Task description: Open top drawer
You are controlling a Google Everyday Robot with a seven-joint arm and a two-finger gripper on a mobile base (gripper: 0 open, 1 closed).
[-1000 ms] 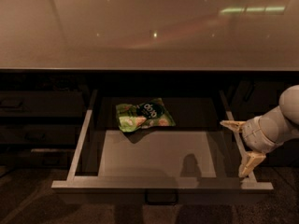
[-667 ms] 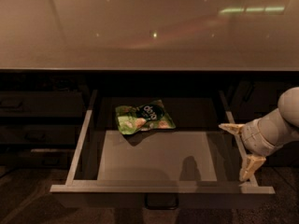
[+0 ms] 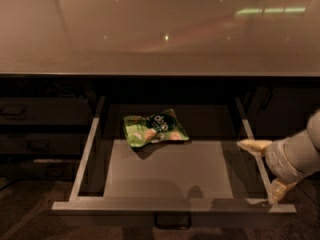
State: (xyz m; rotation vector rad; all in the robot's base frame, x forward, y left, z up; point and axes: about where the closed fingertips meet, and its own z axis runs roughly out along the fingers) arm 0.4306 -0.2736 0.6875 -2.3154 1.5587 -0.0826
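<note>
Above, glossy counter (image 3: pixel 150 44); pincer (image 3: pixel 262 171) at top drawer (image 3: pixel 150 205) right.

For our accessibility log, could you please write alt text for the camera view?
A wide drawer stands pulled out below a countertop, with a green snack bag lying inside near its back. The robot's gripper is at the drawer's right front corner, fingers spread.

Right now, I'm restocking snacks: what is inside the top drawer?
A green snack bag lies toward the back of the top drawer. Anything beneath it is hidden. The hand is open by the right rail.
</note>
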